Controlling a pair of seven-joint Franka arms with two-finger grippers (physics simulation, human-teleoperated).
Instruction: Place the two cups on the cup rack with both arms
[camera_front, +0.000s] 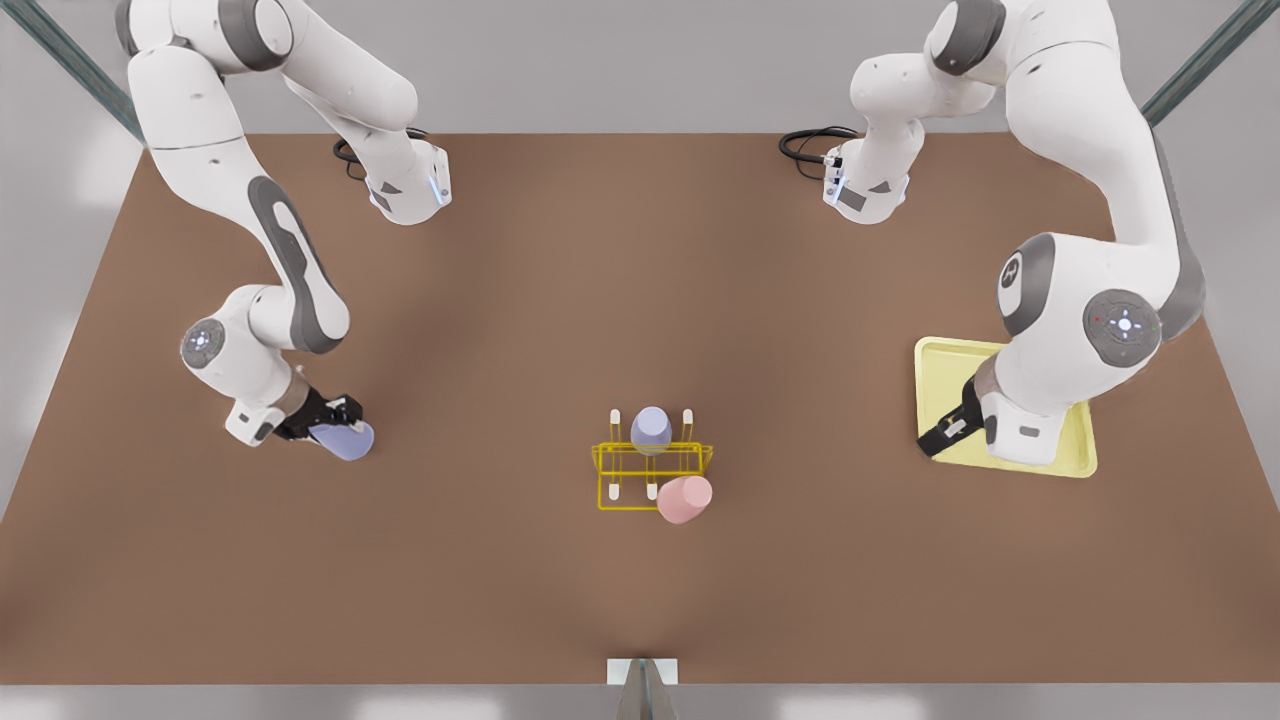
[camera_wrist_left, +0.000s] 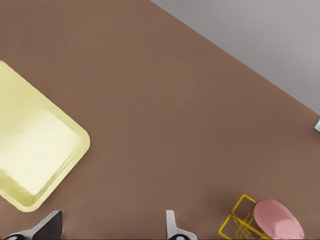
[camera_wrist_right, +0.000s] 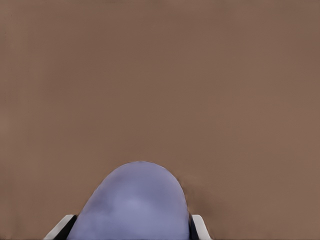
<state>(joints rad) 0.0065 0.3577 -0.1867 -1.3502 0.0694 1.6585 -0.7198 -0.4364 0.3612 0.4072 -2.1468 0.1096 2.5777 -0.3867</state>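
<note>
Right tool (camera_front: 335, 425) clamped on a lavender cup (camera_front: 345, 440) at the front view's left, left tool (camera_wrist_left: 112, 232) spread wide and empty over the yellow tray (camera_front: 1075, 450), pink cup (camera_front: 684, 499) and second lavender cup (camera_front: 651, 430) on the rack (camera_front: 610, 462) mid-tabletop (camera_front: 640, 300).

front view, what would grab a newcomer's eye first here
The bright yellow cup rack mid-table, with a lavender cup and a pink cup on its pegs. At the front view's left, the right gripper clamps another lavender cup; the open left gripper hovers over the pale-yellow tray.
</note>
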